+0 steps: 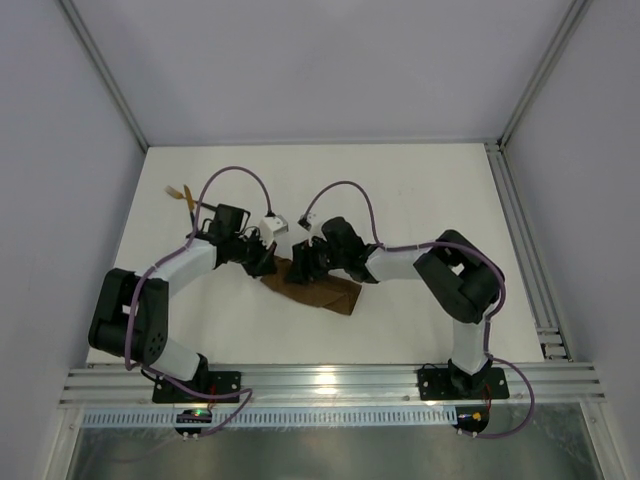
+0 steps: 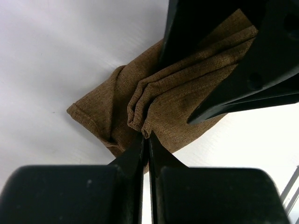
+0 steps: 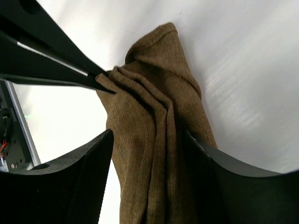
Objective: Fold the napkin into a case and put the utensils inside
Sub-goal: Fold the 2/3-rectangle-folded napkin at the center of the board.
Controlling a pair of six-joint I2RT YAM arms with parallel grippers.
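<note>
The dark-brown napkin [image 1: 318, 292] lies bunched and partly folded on the white table between the two arms. My left gripper [image 1: 268, 262] is shut, pinching a pleated edge of the napkin [image 2: 154, 100] at its fingertips [image 2: 146, 136]. My right gripper [image 1: 303, 262] is open, its fingers apart on either side of the bunched napkin [image 3: 154, 140]; its midpoint is on the cloth [image 3: 148, 135]. The two grippers are almost touching. A utensil [image 1: 181, 192] with a gold-coloured head lies at the far left of the table; I cannot make out a second one.
Purple cables loop over both arms [image 1: 340, 186]. An aluminium rail [image 1: 520, 250] runs along the table's right edge and another along the near edge [image 1: 320, 378]. Grey walls enclose the table on three sides.
</note>
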